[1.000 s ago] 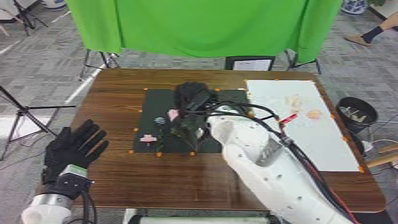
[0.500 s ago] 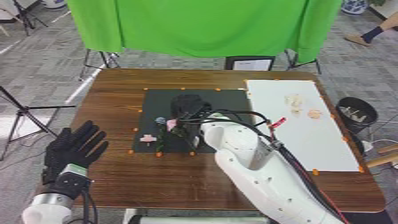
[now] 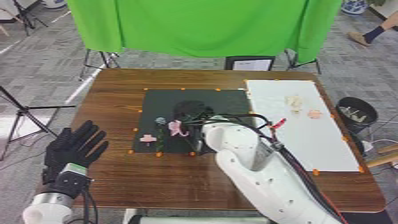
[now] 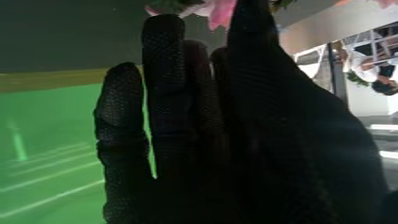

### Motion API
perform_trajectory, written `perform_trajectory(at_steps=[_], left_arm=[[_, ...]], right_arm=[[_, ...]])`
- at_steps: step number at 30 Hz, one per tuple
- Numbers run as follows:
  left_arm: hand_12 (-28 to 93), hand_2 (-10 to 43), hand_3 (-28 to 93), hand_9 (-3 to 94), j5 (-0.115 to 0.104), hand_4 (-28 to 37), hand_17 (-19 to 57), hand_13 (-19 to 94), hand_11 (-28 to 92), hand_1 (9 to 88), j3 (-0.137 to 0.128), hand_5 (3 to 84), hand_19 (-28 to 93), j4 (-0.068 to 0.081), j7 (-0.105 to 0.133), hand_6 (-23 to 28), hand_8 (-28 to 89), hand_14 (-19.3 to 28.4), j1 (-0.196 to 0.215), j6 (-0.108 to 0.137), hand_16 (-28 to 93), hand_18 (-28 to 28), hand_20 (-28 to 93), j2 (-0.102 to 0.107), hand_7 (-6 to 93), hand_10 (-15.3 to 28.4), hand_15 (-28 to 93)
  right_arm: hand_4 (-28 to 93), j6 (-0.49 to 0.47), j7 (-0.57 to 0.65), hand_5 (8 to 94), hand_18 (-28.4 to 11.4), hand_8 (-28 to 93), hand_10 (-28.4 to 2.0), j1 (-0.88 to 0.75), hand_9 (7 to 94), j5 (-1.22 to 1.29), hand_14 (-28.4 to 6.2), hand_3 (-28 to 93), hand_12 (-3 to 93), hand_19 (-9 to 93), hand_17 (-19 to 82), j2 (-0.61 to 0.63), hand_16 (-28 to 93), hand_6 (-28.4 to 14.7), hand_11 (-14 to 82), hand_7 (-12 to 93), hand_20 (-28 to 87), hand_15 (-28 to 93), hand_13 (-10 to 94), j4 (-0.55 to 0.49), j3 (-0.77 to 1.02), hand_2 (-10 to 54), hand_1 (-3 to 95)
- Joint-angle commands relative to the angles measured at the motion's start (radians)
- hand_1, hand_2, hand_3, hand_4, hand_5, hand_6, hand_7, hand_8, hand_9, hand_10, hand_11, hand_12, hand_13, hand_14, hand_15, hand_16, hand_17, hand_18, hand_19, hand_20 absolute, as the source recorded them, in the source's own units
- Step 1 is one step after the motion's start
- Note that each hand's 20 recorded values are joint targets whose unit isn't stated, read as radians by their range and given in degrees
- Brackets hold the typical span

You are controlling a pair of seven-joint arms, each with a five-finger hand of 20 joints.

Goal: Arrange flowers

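Right hand: black fabric glove (image 3: 190,108) over the middle of the mat; fingers straight and close together, thumb extended; whether a stem lies between them, cannot tell
Left hand: black fabric glove (image 3: 69,148) at the table's left side, toward the near end; fingers straight and spread, holding nothing
Large pink flower: pale pink petals (image 3: 177,128), on the near side of the right hand, slightly left; pink petals also show by the fingertips in the right wrist view
Blue-grey flower: round bloom (image 3: 160,120) on the mat's left part, green stem toward the near edge
Small pink flower: light pink bloom (image 3: 148,138) near the mat's near left corner
Cream flower: pale bloom (image 3: 294,101) on the far half of the white sheet
Peach flower: pale orange bloom (image 3: 314,114), just right and nearer than the cream one
Mat: black, rectangular (image 3: 228,98), orange marks around it
White sheet: long, rectangular (image 3: 319,150), right of the mat
Table: brown wood (image 3: 142,182)
Green cloth: hanging (image 3: 200,30) beyond the far edge
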Motion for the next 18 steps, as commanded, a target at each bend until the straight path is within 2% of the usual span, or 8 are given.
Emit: perform_trajectory(at_steps=[1, 2, 4, 6, 8, 10, 13, 18], left_arm=[[11, 16.9, 73, 38.1, -0.008, -28.3, -7.3, 26, 22, 27.3, -0.004, 46.3, 43, -0.001, 0.008, 9.9, -8, 16.3, 0.012, -0.005, -8, 16.8, 12, -0.01, 15.2, 14.9, 41], [11, 16.8, 73, 38.0, -0.007, -28.3, -7.3, 26, 22, 27.3, -0.005, 46.3, 43, 0.002, 0.0, 9.9, -8, 16.3, 0.009, -0.01, -8, 16.8, 12, -0.013, 15.2, 14.9, 41], [11, 16.7, 73, 37.8, -0.005, -28.3, -7.3, 26, 21, 27.2, -0.012, 46.2, 43, -0.002, 0.001, 9.9, -8, 16.3, 0.022, -0.019, -8, 16.8, 12, -0.012, 15.2, 14.9, 41], [11, 16.6, 72, 37.4, -0.001, -28.3, -7.4, 26, 21, 27.1, -0.016, 45.9, 43, -0.005, 0.019, 9.8, -8, 16.4, 0.033, -0.021, -8, 16.8, 12, -0.015, 15.2, 15.0, 41], [11, 16.7, 72, 37.3, -0.008, -28.3, -7.4, 26, 21, 26.9, -0.006, 45.7, 42, -0.01, 0.053, 9.7, -8, 16.3, 0.03, 0.008, -8, 16.8, 12, -0.013, 15.2, 15.0, 40], [11, 16.8, 72, 37.5, -0.015, -28.3, -7.4, 26, 21, 27.1, -0.01, 45.8, 42, -0.01, 0.067, 9.7, -8, 16.3, 0.036, 0.002, -8, 16.9, 12, -0.007, 15.3, 15.0, 40], [11, 16.9, 72, 37.8, -0.019, -28.3, -7.4, 26, 22, 27.0, -0.014, 46.1, 42, -0.013, 0.074, 9.8, -8, 16.2, 0.045, 0.006, -8, 16.9, 12, -0.003, 15.4, 15.2, 41], [11, 16.8, 73, 38.1, -0.029, -28.3, -7.4, 27, 22, 26.5, -0.009, 46.3, 42, -0.012, 0.095, 9.8, -8, 16.3, 0.046, 0.004, -8, 16.9, 12, 0.0, 15.5, 15.3, 41]], right_arm=[[-28, 0.006, 0.244, 46.1, -20.8, -13, -13.1, 0.014, 53.2, 0.226, -9.5, 80, 15.1, 76, 30, 0.019, 24, -0.9, 11.7, 17, 39, 44, 59, -0.124, 0.164, -9.5, 46.1], [-28, 0.006, 0.283, 45.8, -21.0, -13, -13.4, 0.024, 52.7, 0.248, -10.1, 80, 15.1, 76, 29, 0.034, 24, -1.3, 11.4, 16, 39, 45, 59, -0.121, 0.193, -9.5, 45.4], [-28, 0.042, 0.312, 45.2, -21.3, -12, -14.2, 0.039, 51.5, 0.242, -11.4, 80, 15.3, 77, 29, 0.074, 22, -2.3, 10.8, 15, 38, 46, 58, -0.093, 0.235, -9.5, 44.7], [-28, 0.034, 0.342, 44.7, -21.8, -12, -15.5, 0.055, 49.4, 0.272, -12.3, 79, 15.3, 77, 29, 0.125, 22, -3.2, 10.1, 14, 38, 47, 56, -0.066, 0.276, -9.5, 43.5], [-28, 0.051, 0.384, 44.0, -22.2, -11, -16.2, 0.073, 46.8, 0.292, -13.1, 79, 15.2, 77, 28, 0.187, 21, -4.1, 9.4, 13, 38, 48, 53, -0.03, 0.295, -9.5, 42.4], [-28, 0.055, 0.413, 43.5, -22.5, -11, -17.0, 0.094, 44.8, 0.295, -14.2, 78, 15.2, 77, 28, 0.239, 20, -5.0, 8.9, 12, 37, 48, 51, 0.017, 0.307, -9.5, 41.1], [-28, 0.047, 0.448, 42.5, -22.8, -10, -18.3, 0.112, 42.2, 0.322, -15.2, 78, 15.1, 77, 27, 0.294, 19, -6.0, 8.4, 11, 36, 49, 49, 0.059, 0.325, -9.5, 40.2], [-28, 0.0, 0.476, 42.2, -23.1, -10, -18.0, 0.127, 41.2, 0.316, -15.5, 78, 14.8, 77, 27, 0.34, 17, -6.1, 9.1, 11, 35, 49, 48, 0.092, 0.304, -9.5, 40.2]])
